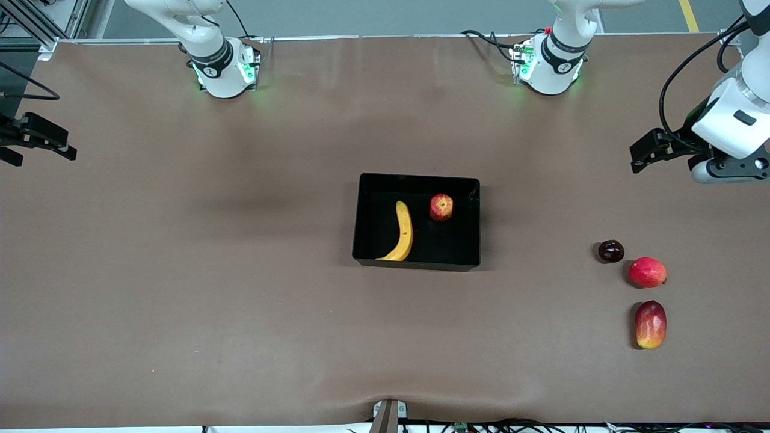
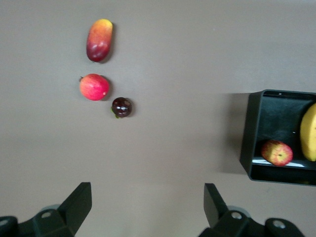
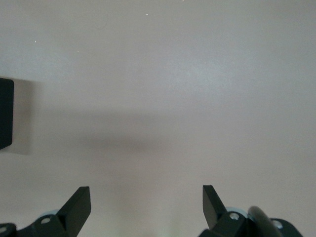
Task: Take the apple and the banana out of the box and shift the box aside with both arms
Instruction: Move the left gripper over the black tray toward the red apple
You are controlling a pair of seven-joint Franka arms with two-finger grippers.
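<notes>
The black box (image 1: 419, 178) sits at the middle of the table. The yellow banana (image 1: 403, 231) lies in it and the small red apple (image 1: 441, 207) sits beside it, toward the left arm's end. The left wrist view shows the box (image 2: 249, 133), apple (image 2: 277, 152) and part of the banana (image 2: 309, 132). My left gripper (image 1: 646, 150) hangs open and empty over bare table at the left arm's end (image 2: 148, 195). My right gripper (image 1: 45, 150) hangs open and empty over the right arm's end (image 3: 146, 197), and its wrist view shows one side of the box (image 3: 5, 113).
Three other fruits lie near the left arm's end: a dark-maroon round fruit (image 1: 610, 251) (image 2: 121, 107), a round red fruit (image 1: 647, 272) (image 2: 94, 87) and an oblong red-yellow mango (image 1: 650, 325) (image 2: 99, 39). A camera mount (image 1: 388, 415) stands at the table's near edge.
</notes>
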